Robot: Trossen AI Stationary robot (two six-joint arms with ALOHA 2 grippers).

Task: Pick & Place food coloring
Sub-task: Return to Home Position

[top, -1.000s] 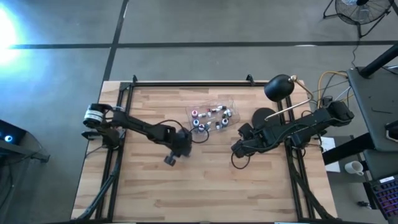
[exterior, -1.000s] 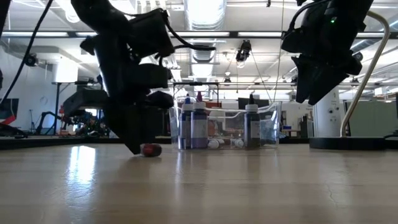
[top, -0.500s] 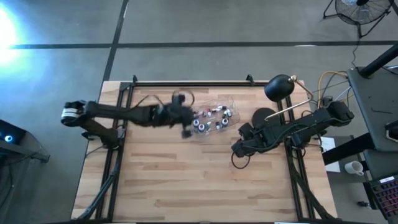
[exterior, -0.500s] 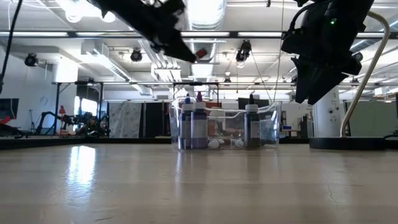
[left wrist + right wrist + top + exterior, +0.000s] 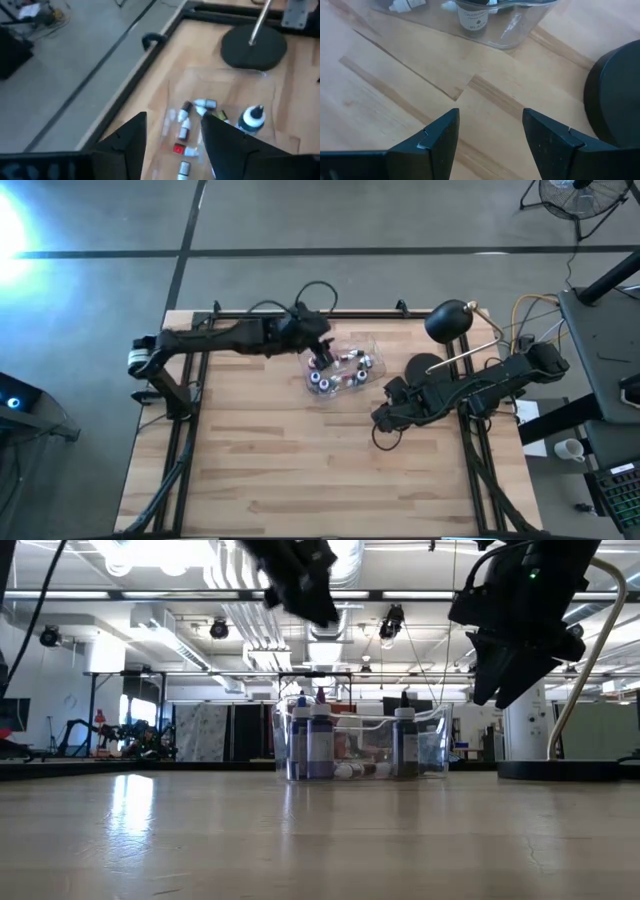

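**Left gripper hangs empty over the filled tub**

The left gripper (image 5: 175,120) hangs high above the clear tub (image 5: 240,85), fingers spread with nothing between them. Beneath it the food coloring (image 5: 184,127) lies inside the tub. The small bottles are tumbled on their sides beside taller bottles (image 5: 320,740) that stand upright. A red bottle (image 5: 179,149) shows below the gap between the fingers, which suggests a drop from above rather than a careful set-down. No small bottle shows on the table (image 5: 300,470) outside the tub, so the height likely serves a clean retreat over the rim. The right gripper (image 5: 490,117) waits with fingers apart over bare wood, the tub just ahead and the lamp base (image 5: 620,90) close beside it.
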